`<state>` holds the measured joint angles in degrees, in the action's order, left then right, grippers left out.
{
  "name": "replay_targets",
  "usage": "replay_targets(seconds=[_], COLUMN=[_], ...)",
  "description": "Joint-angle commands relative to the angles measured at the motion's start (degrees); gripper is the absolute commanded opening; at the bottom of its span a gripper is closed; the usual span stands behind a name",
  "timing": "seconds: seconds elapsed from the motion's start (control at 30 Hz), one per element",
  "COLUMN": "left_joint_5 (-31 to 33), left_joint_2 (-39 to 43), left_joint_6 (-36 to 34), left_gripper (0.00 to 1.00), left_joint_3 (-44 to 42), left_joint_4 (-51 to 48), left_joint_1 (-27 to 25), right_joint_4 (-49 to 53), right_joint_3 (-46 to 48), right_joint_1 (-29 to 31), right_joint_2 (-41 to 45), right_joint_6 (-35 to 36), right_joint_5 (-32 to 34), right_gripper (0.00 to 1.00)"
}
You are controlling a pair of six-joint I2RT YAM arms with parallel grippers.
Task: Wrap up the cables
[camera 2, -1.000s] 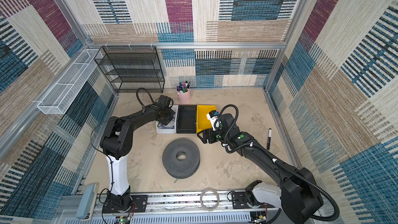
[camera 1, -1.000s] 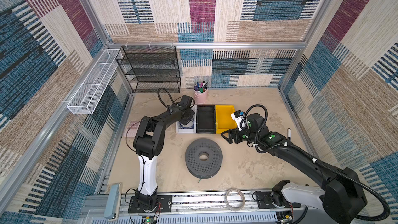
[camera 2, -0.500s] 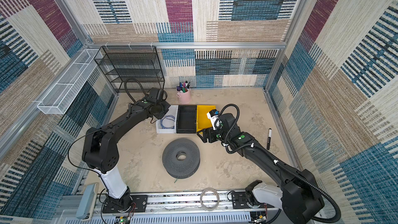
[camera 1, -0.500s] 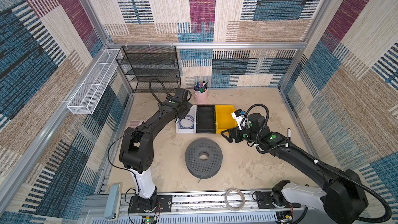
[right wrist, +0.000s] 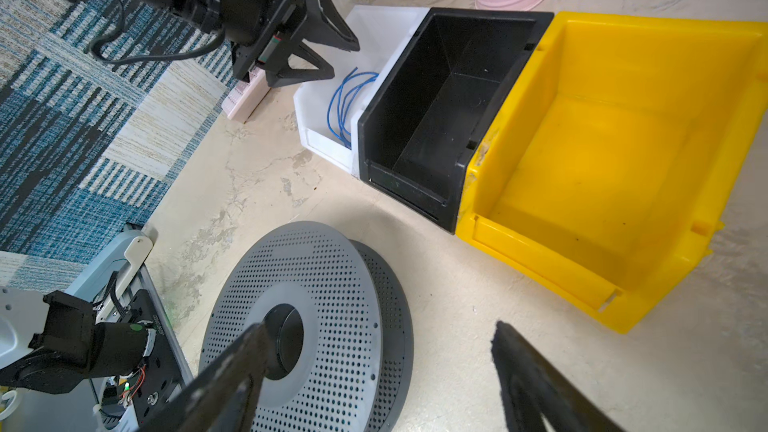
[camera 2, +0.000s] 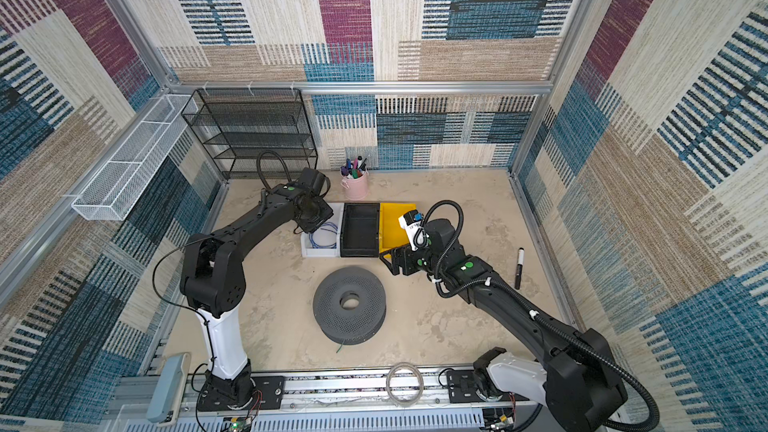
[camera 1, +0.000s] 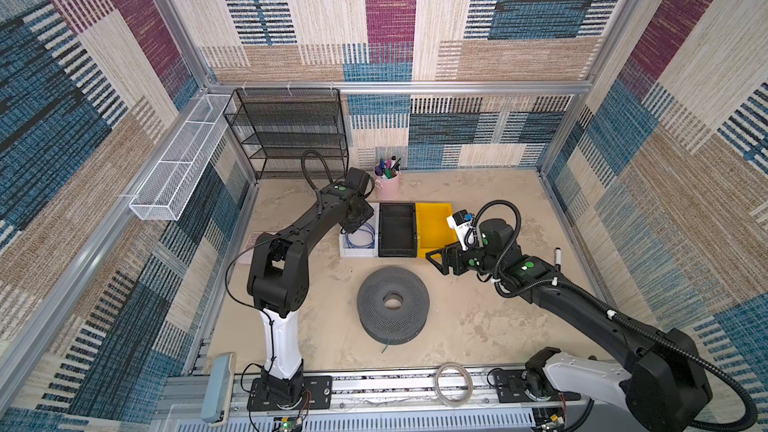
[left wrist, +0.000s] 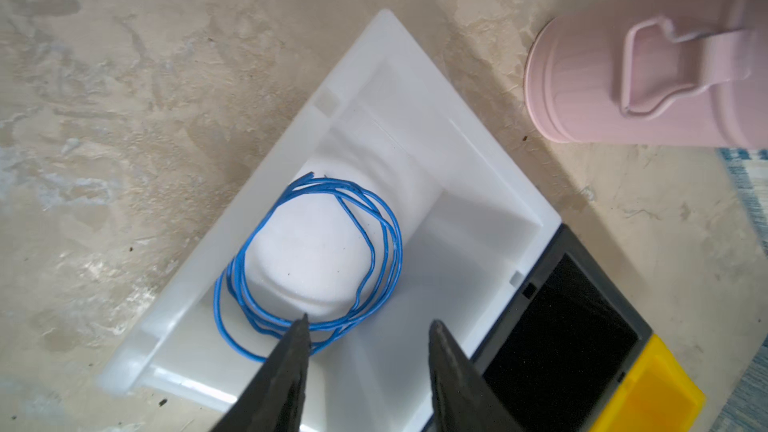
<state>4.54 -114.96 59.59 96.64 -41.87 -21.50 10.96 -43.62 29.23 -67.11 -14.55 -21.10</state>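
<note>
Left gripper [left wrist: 369, 320] is hanging with jaws open and empty over the coiled blue cable [left wrist: 328, 189] in the white bin [left wrist: 457, 151], right gripper [right wrist: 378, 326] is hovering with jaws open above the surface [right wrist: 457, 284].

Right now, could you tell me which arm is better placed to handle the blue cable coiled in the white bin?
Left. The left pincer hangs open directly over the blue cable in the white bin; the right pincer sits open past the black bin, by the grey spool.

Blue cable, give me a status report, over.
Left gripper open, empty, over white bin. Right gripper open, empty. Blue cable coiled loose inside that bin. Nothing lying on it.
</note>
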Motion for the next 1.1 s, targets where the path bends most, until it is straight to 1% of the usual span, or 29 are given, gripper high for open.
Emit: replay_targets(seconds=[0.0, 0.33, 0.6, 0.93, 1.07], left_joint_5=[1.02, -2.86, -4.45, -6.31, -6.19], left_joint_2=[-3.37, -9.45, -13.95, -14.7, -14.05], left_joint_6=[-3.96, -1.5, -2.37, -1.83, -1.82], left_gripper=[0.51, 0.5, 0.5, 0.4, 0.42], left_joint_3=[4.1, 6.73, 11.24, 8.45, 7.15], left_joint_4=[-5.14, -0.29, -1.9, 1.01, 1.5], left_joint_1=[-0.04, 0.83, 1.72, 2.42, 2.42], right_joint_4=[-3.01, -2.45, -1.98, -1.21, -1.06], right_joint_3=[0.33, -0.02, -0.44, -0.79, -0.59], right_joint_1=[0.03, 0.03, 0.03, 0.03, 0.03], right_joint_2=[-0.72, -2.98, -4.46, -4.45, -4.16], right_joint_6=[1.26, 2.78, 2.42, 2.29, 2.21], right_joint_5=[-1.45, -1.5, -1.85, -1.29, -1.01], right_gripper=[0.87, 0.87, 0.87, 0.87, 0.87])
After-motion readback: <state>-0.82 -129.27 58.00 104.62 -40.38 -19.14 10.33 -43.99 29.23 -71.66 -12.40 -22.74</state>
